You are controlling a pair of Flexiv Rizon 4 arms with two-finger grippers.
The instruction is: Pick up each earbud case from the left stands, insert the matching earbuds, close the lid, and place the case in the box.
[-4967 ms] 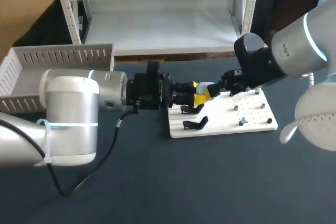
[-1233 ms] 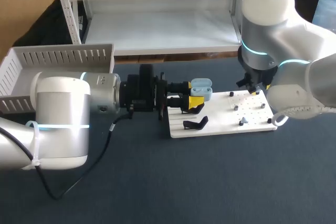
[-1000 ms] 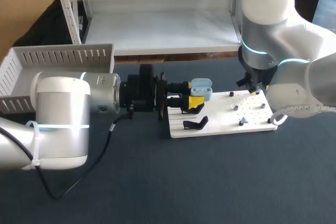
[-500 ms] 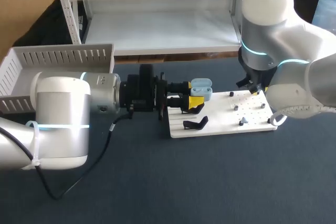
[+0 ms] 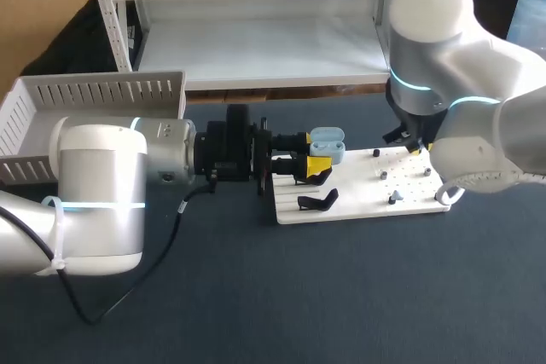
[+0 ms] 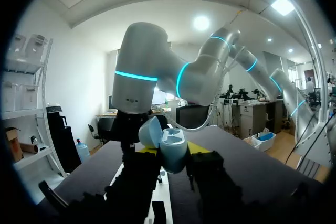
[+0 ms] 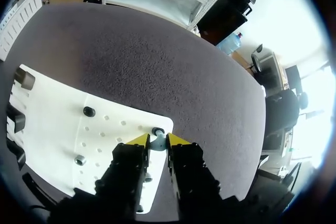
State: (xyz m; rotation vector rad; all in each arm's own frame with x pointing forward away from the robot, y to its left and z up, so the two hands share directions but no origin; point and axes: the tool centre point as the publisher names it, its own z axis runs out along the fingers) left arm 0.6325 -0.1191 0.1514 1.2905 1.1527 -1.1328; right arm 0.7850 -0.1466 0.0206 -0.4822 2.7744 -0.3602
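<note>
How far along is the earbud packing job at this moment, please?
Done: the light blue earbud case is off the black stands, lid open, held by the left end effector. In hand: the right end effector has closed on a small grey earbud on the white pegboard. Left: inserting, closing the lid, boxing; the white slatted box shows no case.

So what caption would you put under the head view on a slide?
Left arm's fingers grip an open blue earbud case while the right arm hangs over the white board.
</note>
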